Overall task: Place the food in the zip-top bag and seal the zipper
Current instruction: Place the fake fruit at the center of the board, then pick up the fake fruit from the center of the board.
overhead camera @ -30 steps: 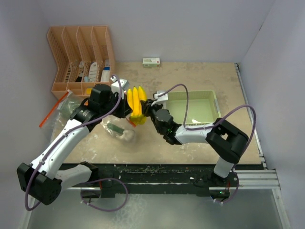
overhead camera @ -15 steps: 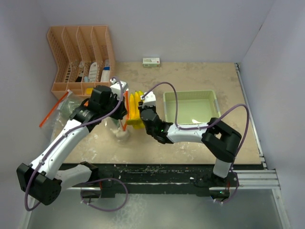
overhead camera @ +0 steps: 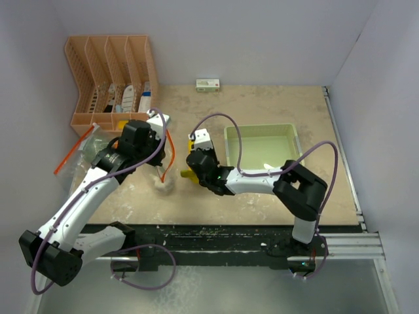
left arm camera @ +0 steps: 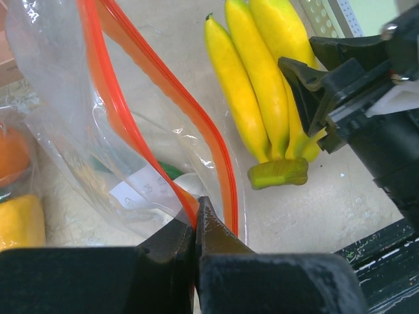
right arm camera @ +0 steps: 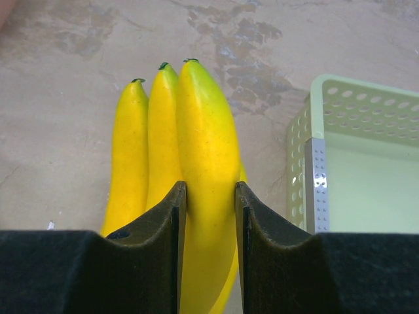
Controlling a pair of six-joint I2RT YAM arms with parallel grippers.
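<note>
"What's in your right tool (right arm camera: 209, 208)?"

"The bunch of bananas (right arm camera: 200, 147). My two fingers are clamped on the rightmost one, tips pointing away from me. The bunch sits low over the desk (right arm camera: 59, 98); I can't tell whether it touches."

"And your left tool (left arm camera: 195, 216)?"

"Pinched tight on the orange zipper strip (left arm camera: 163, 88) of the zip-top bag (left arm camera: 124, 140), holding its mouth up. The bananas are just right of that mouth, outside it. Inside I see something green and a white bulb (left arm camera: 191, 184)."

"What's to the right?"

"The pale green tray (right arm camera: 313, 176), just beside the bananas."

"Farther back?"

"An orange rack (overhead camera: 108, 72) at the far left, and a small box (overhead camera: 207, 84) against the far wall."
</note>
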